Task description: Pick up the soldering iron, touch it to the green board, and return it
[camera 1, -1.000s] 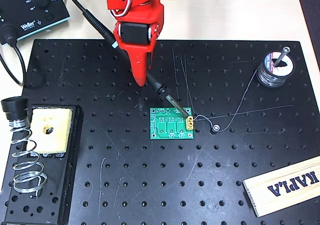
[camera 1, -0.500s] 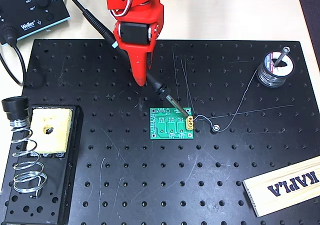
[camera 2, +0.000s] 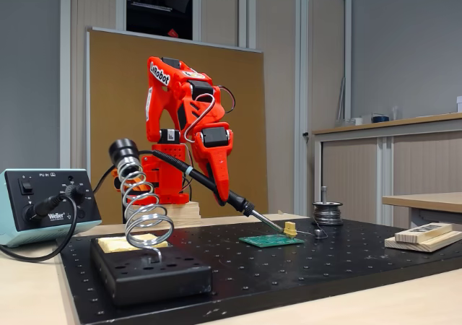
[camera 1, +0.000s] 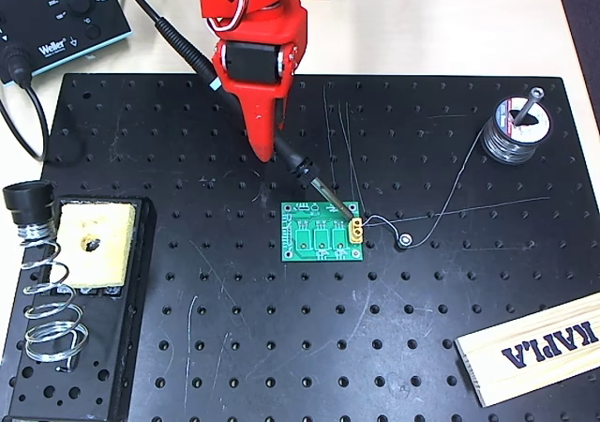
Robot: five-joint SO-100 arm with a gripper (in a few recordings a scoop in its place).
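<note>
In the overhead view, the red fingers (camera 1: pixel 265 131) are clamped on the long thin black soldering iron (camera 1: pixel 248 109). Its metal tip touches the yellow part at the right edge of the small square green board (camera 1: pixel 319 236), in the middle of the big black plate with holes (camera 1: pixel 309 347).

In the fixed view, the soldering iron (camera 2: pixel 209 185) slants down to the right onto the green board (camera 2: pixel 271 240). The silver spring holder (camera 2: pixel 141 209) stands on the left.

Black perforated plate (camera 1: pixel 281 347) covers most of the tabletop. Near its left edge in the overhead view stands a black holder base (camera 1: pixel 122 347) carrying a yellow sponge (camera 1: pixel 92 244) and a coiled silver spring (camera 1: pixel 45 300). Off its top-left corner sits the Weller control box (camera 1: pixel 56 14). A solder spool (camera 1: pixel 514 131) (wire trailing loose) rests upper right; a KAPLA wooden plank (camera 1: pixel 534 347) overhangs the lower-right corner.
</note>
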